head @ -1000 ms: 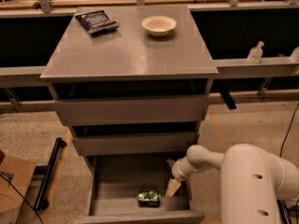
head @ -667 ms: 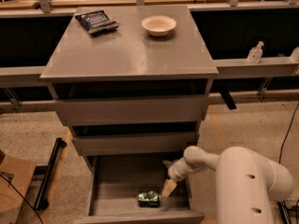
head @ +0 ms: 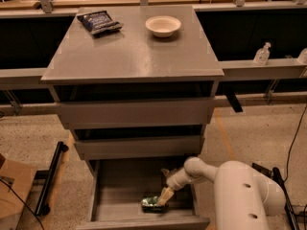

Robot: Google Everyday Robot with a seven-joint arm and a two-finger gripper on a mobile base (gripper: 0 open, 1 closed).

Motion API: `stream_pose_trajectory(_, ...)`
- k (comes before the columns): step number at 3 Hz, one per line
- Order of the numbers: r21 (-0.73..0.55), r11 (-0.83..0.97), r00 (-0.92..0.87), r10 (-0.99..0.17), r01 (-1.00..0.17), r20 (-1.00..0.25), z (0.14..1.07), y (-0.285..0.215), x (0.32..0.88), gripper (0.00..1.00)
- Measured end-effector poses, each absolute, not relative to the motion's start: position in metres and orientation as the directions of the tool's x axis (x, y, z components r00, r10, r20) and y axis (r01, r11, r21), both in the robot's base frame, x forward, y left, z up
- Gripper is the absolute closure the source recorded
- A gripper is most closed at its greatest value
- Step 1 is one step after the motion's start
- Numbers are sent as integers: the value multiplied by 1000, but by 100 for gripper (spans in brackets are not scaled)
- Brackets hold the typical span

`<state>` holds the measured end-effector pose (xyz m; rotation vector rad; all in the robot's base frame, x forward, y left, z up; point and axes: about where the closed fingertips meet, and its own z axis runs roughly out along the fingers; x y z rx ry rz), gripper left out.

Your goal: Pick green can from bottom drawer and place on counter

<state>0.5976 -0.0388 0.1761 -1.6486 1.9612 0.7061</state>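
Note:
The green can (head: pixel 151 203) lies on its side near the front of the pulled-out bottom drawer (head: pixel 115 186). My white arm reaches in from the right, and my gripper (head: pixel 164 198) points down with its tan fingers (head: pixel 165 194) right at the can's right end, touching or nearly touching it. The grey counter (head: pixel 134 51) tops the cabinet above.
On the counter sit a dark blue snack bag (head: pixel 99 21) at the back left and a white bowl (head: pixel 163 26) at the back centre. Two upper drawers stand slightly open. A black bar (head: pixel 52 176) lies on the floor left; a bottle (head: pixel 262 54) stands on a right ledge.
My gripper has moved left and down inside the drawer, closing in on the can's right end. The can has stayed put.

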Motion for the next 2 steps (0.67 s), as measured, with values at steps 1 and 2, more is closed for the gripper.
stream_pose_trajectory(1, 107, 171, -197, -699, -979, -688, 146, -15, 593, 0)
stream_pose_trajectory(2, 145, 161, -217, -688, -976, -692, 121, 4, 585, 0)
